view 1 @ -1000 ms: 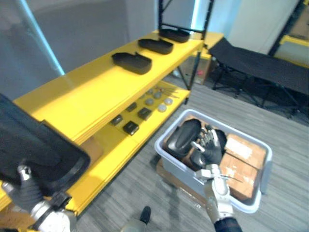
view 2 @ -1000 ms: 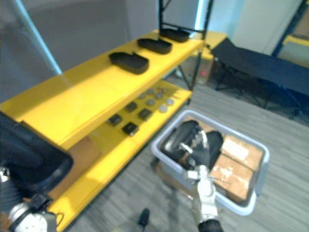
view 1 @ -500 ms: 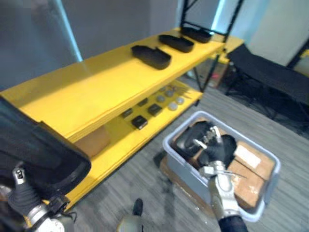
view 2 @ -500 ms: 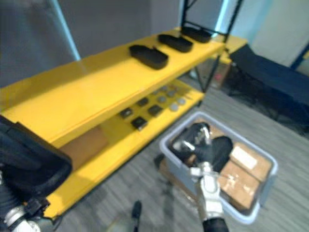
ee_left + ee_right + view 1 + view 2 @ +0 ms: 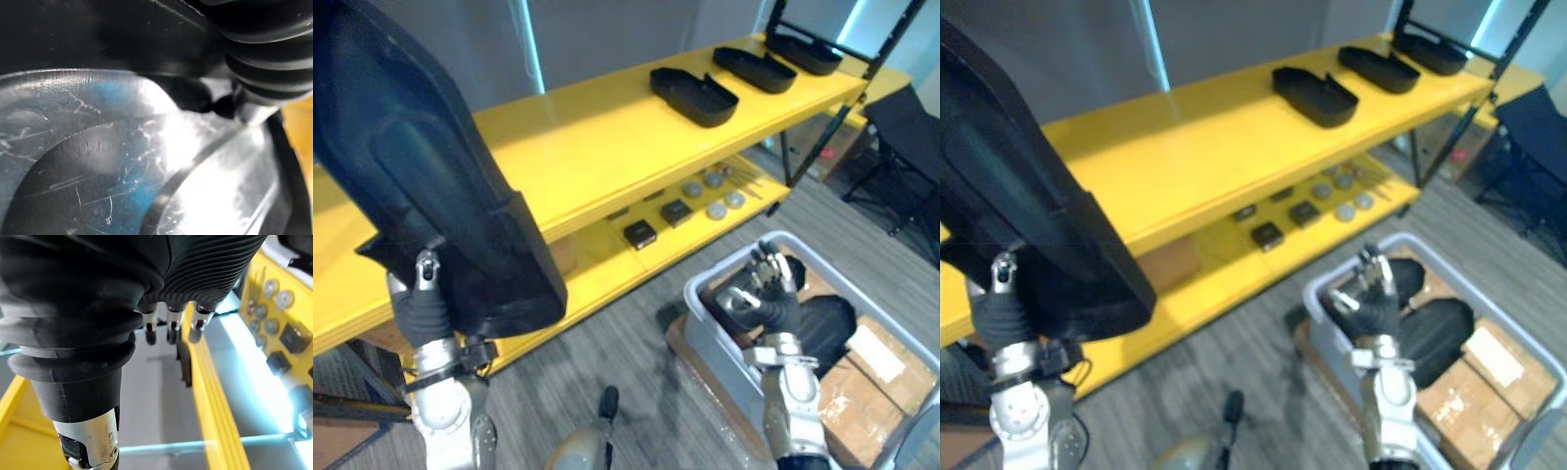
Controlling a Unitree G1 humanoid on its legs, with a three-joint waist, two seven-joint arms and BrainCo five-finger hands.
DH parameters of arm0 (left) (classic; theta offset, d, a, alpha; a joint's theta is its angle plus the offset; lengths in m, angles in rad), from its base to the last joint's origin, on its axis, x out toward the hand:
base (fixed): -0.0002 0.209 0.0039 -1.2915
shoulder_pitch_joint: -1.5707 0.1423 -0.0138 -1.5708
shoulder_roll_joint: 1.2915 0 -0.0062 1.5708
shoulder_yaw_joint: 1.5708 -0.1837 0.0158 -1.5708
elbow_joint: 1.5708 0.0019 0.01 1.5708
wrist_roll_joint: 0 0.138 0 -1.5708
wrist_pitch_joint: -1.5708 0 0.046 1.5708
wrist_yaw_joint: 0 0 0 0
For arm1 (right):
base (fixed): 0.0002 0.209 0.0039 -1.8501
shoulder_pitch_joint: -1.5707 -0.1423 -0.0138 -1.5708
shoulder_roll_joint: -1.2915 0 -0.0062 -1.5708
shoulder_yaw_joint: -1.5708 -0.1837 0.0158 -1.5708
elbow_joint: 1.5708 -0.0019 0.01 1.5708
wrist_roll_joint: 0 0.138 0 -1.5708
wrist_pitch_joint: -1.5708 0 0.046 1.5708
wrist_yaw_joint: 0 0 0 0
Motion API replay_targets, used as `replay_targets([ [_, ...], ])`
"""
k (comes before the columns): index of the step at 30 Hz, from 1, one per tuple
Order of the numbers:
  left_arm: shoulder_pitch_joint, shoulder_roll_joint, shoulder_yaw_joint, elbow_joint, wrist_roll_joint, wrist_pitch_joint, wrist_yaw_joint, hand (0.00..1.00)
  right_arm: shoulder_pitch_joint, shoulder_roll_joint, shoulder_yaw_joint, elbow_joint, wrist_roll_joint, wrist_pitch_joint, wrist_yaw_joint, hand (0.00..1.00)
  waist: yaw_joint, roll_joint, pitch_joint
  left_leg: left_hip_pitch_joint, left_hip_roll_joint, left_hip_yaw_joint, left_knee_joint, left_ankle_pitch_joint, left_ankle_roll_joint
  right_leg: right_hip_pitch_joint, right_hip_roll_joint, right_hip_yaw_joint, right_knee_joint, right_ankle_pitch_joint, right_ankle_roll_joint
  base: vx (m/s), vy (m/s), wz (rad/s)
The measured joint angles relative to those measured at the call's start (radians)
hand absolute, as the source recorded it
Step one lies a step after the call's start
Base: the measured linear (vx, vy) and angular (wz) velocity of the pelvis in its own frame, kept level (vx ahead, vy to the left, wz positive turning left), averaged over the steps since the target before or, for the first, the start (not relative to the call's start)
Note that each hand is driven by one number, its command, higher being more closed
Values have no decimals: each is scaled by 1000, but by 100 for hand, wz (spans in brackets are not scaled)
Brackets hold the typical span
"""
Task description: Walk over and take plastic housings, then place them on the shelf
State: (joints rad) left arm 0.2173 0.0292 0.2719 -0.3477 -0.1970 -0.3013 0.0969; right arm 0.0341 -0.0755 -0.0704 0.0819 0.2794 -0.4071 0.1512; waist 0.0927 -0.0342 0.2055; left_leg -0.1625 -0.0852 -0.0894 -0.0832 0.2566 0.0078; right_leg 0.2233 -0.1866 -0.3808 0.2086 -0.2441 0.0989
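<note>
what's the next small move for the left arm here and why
Probably swing the housing in the left hand forward over the bare part of the top shelf and lower it flat. It is held upright, off the shelf, with bare room short of the three other housings. The right hand is open above the bin.

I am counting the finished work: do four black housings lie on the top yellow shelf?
No, three black housings lie in a row on the top shelf.
</note>
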Motion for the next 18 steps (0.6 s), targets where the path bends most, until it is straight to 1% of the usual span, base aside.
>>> replay_targets([
  [1, 14, 0, -16, 7, 0, 1, -7, 100, -2, -5, 8, -3, 0, 14, 2, 0, 1, 5, 3, 3, 3, 1, 0, 1, -1, 7, 4, 1, -10, -11, 11, -62, -70, -6],
  [2, 22, -1, -21, 9, -1, 1, -11, 100, -2, -7, 12, -4, 1, 21, 3, 0, 2, 7, 4, 4, 6, 1, 0, 2, -3, 9, 6, 2, -11, -20, 12, -133, -121, -5],
  [3, 35, -2, -28, 11, -1, 1, -15, 100, 0, -9, 14, -7, 1, 31, 6, 0, 2, 15, 9, 4, 10, 4, 0, 8, -10, 11, 9, 3, -11, -42, 32, -177, -129, -1],
  [4, 51, -10, -37, 14, -4, 1, -19, 100, 6, -14, 14, -10, 2, 39, 10, 0, -1, 35, 20, 8, 24, 10, 0, 8, -12, 10, 23, 3, -4, -52, 31, -157, -109, 1],
  [5, 62, -14, -41, 14, -6, 1, -21, 100, 12, -18, 14, -11, 2, 43, 15, 0, -1, 45, 24, 10, 31, 15, 0, 8, -12, 10, 29, 3, -1, -58, 23, -174, -75, 5],
  [6, 85, -25, -50, 14, -19, 1, -26, 100, 30, -26, 14, -15, 2, 49, 25, 0, -2, 59, 24, 12, 39, 18, 0, 4, -17, 10, 36, -2, 6, -64, 12, -141, -43, 11],
  [7, 106, -38, -52, 15, -23, 1, -26, 100, 44, -28, 13, -17, 3, 55, 32, 0, -4, 61, 23, 13, 41, 33, 1, -42, -47, 13, 32, -11, 4, -66, 6, -151, -37, 15],
  [8, 110, -40, -52, 19, -23, 1, -26, 100, 51, -26, 13, -17, 4, 56, 35, 0, -8, 42, 27, 9, 40, 56, 11, -58, -41, 12, 19, -17, 1, -66, 1, -58, -6, 17],
  [9, 114, -39, -49, 19, -23, 0, -26, 100, 55, -18, 11, -17, 5, 56, 42, 0, -9, 36, 27, -1, 38, 79, 61, -67, -21, 16, 6, -24, 1, -66, 1, -1, -8, 13],
  [10, 123, -38, -36, 17, -23, -5, -25, 100, 56, -17, 13, -17, 14, 56, 47, 0, -7, 43, 18, 3, 33, 97, 117, -75, -9, 25, -1, -28, 1, -71, 9, 18, -11, 13],
  [11, 124, -39, -30, 16, -23, -8, -26, 100, 57, -17, 13, -18, 22, 55, 47, 0, -8, 41, 14, 0, 27, 99, 122, -76, -9, 26, -6, -30, 0, -73, 10, 53, 1, 7],
  [12, 124, -40, -17, 10, -23, -14, -27, 100, 57, -4, 13, -18, 24, 55, 47, 0, -7, 31, 7, -5, 14, 101, 127, -86, 0, 26, -19, -32, -5, -74, 11, 79, 38, 14],
  [13, 121, -39, -2, -2, -23, -18, -33, 100, 56, 8, 12, -18, 24, 54, 42, 0, 1, 29, 0, -19, -8, 101, 148, -108, 7, 29, -32, -39, -10, -73, 11, 94, 48, 10],
  [14, 117, -39, 4, -9, -23, -18, -36, 100, 57, 12, 11, -17, 23, 55, 40, 0, 2, 17, 5, -20, -19, 103, 160, -122, 11, 36, -43, -47, -12, -73, 11, 164, 48, 20],
  [15, 114, -43, 14, -21, -22, -18, -40, 100, 61, 13, 12, -15, 22, 55, 32, 0, 0, -2, 7, -16, -36, 100, 175, -148, 21, 46, -58, -56, 24, -64, 6, 181, 62, 30],
  [16, 104, -51, 13, -20, -21, -18, -41, 100, 63, 9, 5, -13, 22, 56, 21, 0, -4, 7, 3, -14, -39, 89, 192, -164, 29, -9, -80, -47, 172, -40, -32, 157, 49, 35],
  [17, 101, -50, 14, -20, -20, -18, -40, 100, 63, 10, -1, -13, 22, 55, 20, 0, -7, 11, 1, -11, -36, 81, 199, -174, 33, -52, -93, -29, 267, -20, -66, 173, 119, 34],
  [18, 95, -40, 25, -22, -18, -18, -40, 100, 61, 16, -10, -13, 22, 55, 20, 0, -12, 10, 1, 16, -36, 72, 192, -189, 45, -134, -122, 15, 446, 52, -131, 171, 102, 16],
])
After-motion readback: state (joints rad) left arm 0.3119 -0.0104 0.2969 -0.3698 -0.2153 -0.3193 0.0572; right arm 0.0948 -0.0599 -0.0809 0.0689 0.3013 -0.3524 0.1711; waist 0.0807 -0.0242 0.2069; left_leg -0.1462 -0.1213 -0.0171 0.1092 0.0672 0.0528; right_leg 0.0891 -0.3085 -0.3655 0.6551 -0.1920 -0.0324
